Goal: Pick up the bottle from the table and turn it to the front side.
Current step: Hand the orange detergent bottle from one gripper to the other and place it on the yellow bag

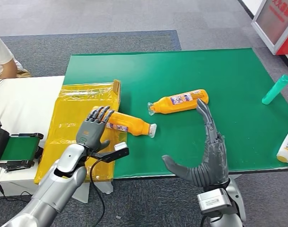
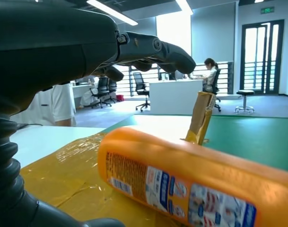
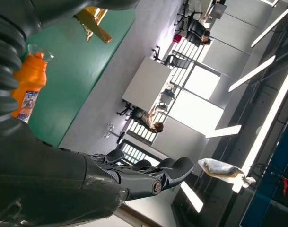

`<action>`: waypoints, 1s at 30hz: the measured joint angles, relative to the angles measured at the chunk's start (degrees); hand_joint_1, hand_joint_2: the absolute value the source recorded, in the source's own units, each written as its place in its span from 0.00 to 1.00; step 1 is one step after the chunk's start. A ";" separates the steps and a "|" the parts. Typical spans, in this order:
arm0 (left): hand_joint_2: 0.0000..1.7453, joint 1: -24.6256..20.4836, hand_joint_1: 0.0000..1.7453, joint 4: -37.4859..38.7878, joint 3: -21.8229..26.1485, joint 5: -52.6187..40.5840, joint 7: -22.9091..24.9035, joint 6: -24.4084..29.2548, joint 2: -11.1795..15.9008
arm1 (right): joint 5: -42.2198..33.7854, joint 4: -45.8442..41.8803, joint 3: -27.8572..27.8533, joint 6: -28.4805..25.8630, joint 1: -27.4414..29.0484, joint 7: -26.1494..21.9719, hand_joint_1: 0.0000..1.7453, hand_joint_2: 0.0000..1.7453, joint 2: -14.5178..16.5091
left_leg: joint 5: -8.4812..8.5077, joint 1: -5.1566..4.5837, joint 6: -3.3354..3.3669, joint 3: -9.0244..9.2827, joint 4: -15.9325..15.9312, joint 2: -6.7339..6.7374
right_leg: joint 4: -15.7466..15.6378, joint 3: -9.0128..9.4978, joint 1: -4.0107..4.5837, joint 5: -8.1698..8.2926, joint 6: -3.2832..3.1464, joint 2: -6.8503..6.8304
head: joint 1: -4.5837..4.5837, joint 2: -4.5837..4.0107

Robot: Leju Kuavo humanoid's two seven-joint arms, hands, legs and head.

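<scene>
Head view | left hand [image 1: 91, 128] released, fingers spread just over near bottle's [image 1: 131, 124] base, on worktop [image 1: 221, 75] | right hand [image 1: 206, 156] released, far bottle [image 1: 179, 101] just beyond fingertips

A flattened yellow cardboard box [image 1: 80, 123] wrapped in clear tape lies at the left edge of the green mat [image 1: 206, 75]. A teal bottle [image 1: 275, 89] lies near the mat's far right edge, and a white bottle [image 1: 287, 147] lies nearer, at the right border. On the white table [image 1: 24, 106] to the left sits a small black device [image 1: 17, 151]. A person in white [image 1: 1, 59] sits at the far left.
</scene>
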 joint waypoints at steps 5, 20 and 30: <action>1.00 0.11 0.00 -0.01 -0.01 1.36 -0.10 0.13 -0.17 | -0.21 -0.09 -1.07 0.03 0.71 -0.20 0.00 1.00 0.00 | 0.00 0.00 0.00 0.00 0.00 0.00 | 0.00 0.00 0.00 0.00 0.00 0.00 | 0.00 0.00; 1.00 5.64 0.00 -7.15 5.32 24.77 -8.11 -0.60 -1.69 | 0.14 -0.33 -2.38 -0.78 1.62 -0.66 0.00 1.00 0.00 | -0.02 0.00 0.01 0.00 0.00 0.00 | 0.00 0.01 0.00 -0.03 0.01 0.00 | 0.00 0.00; 1.00 17.77 0.00 -26.68 12.64 72.35 -12.81 -17.16 -3.08 | -2.77 2.86 -2.41 4.28 1.95 6.24 0.00 0.50 -1.56 | -0.10 0.00 0.00 -0.01 0.00 0.01 | 0.00 0.04 0.00 -0.13 0.01 0.01 | 0.00 0.00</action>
